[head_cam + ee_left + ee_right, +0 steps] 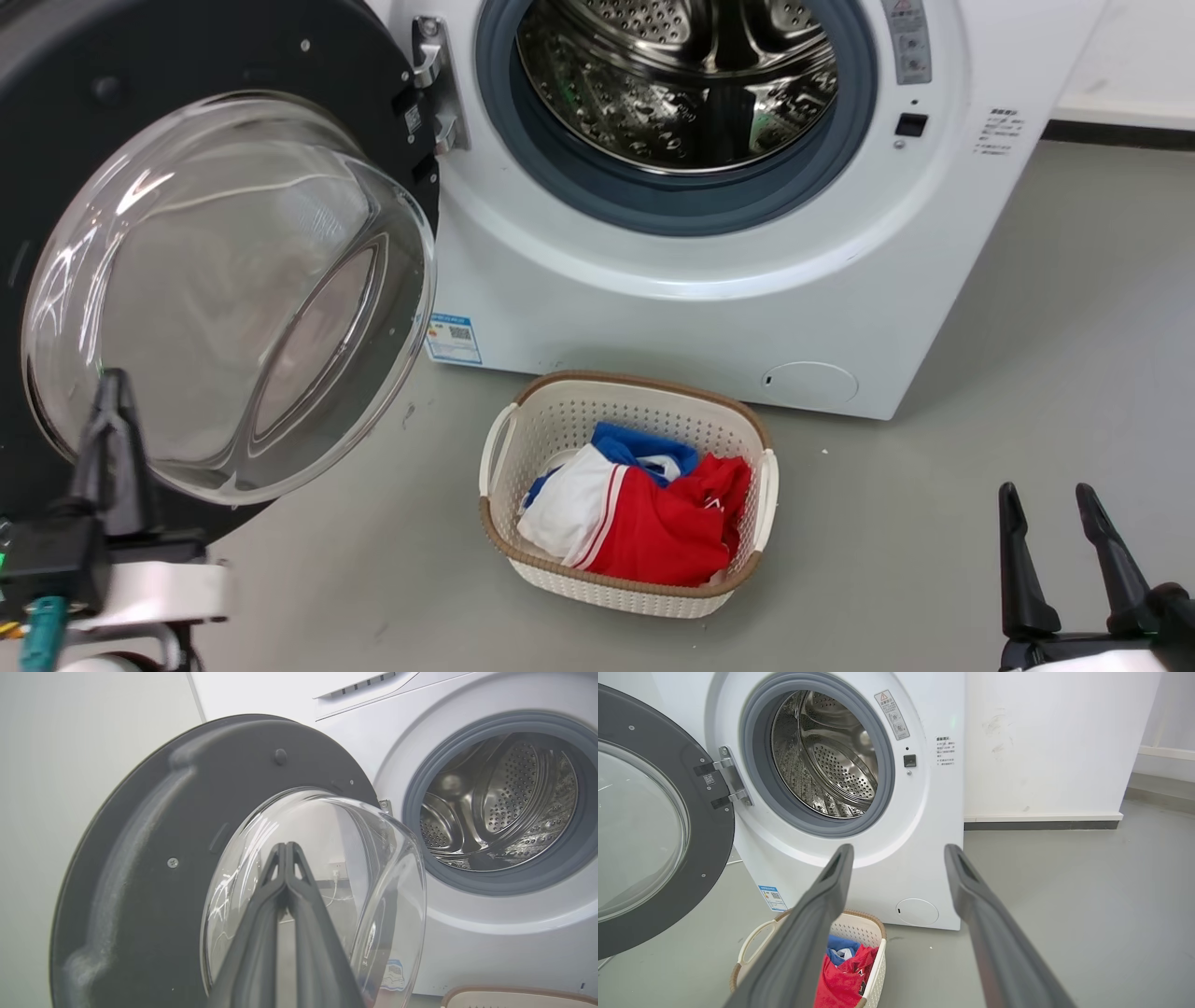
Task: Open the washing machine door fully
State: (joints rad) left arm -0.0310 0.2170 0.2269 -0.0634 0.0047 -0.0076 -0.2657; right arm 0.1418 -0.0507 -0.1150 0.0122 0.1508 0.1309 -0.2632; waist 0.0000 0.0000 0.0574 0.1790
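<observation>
While the large round glossy black washing machine door (233, 47) stands swung out on its metal hinge (434, 84) to the left of the white boxy front-loading washing machine (700, 308), its clear glass bowl (233, 299) bulges toward me. The perforated steel drum (681, 75) lies exposed inside the grey rubber gasket (672, 201). My left gripper (112, 401) rises before the bowl's lower edge, its two dark fingers pressed together on nothing; whether the tips touch the glass I cannot tell. My right gripper (1046, 495) sits low, well apart from the machine, fingers spread and empty. A white perforated plastic basket (625, 383) with a brown rim, holding red, white and blue cloth (653, 523), stands on the grey floor (934, 523) just before the machine.
</observation>
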